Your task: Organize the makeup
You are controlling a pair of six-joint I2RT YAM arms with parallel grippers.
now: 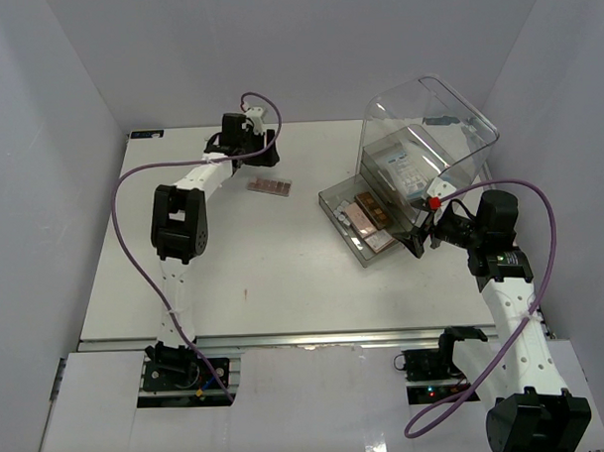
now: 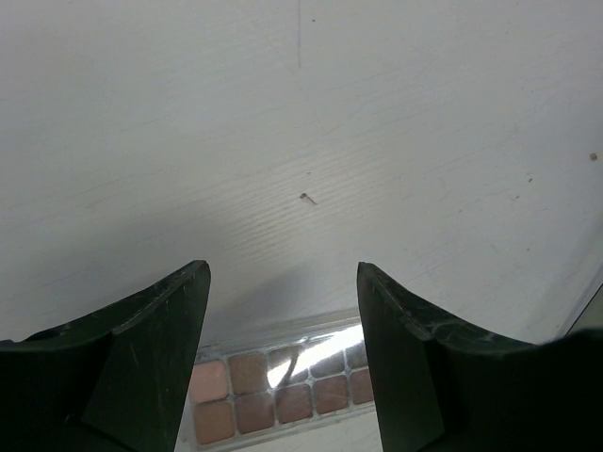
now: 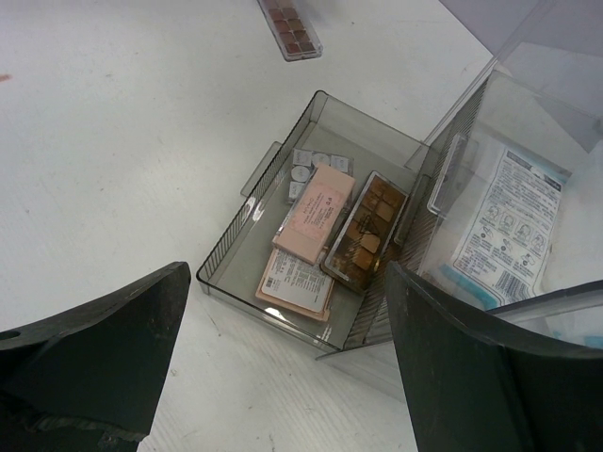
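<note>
the only makeup lying loose is a brown pan palette (image 1: pixel 270 186), flat on the desk nearer the far edge, about midway along it. the left gripper (image 2: pixel 281 282) hangs just above it with its jaws spread wide and nothing between them; one end of the palette shows below the gap.

the right gripper (image 3: pixel 283 282) is also wide open and empty. it hovers by the pulled-out drawer (image 3: pixel 231 235) of the clear box (image 1: pixel 447 112) toward the far right corner. in the drawer lie a pink compact (image 3: pixel 316 212), a second brown palette (image 3: pixel 366 231) and a silvery grid palette (image 3: pixel 306 169). a white-blue packet (image 3: pixel 509 226) sits in the compartment above.

the loose palette looks light, stiff and thin, with a glossy lid that is likely slippery and pressed powder that would crack if dropped. the best hold is probably across its narrow width at mid-length, with the fingertips down at the desk surface.
</note>
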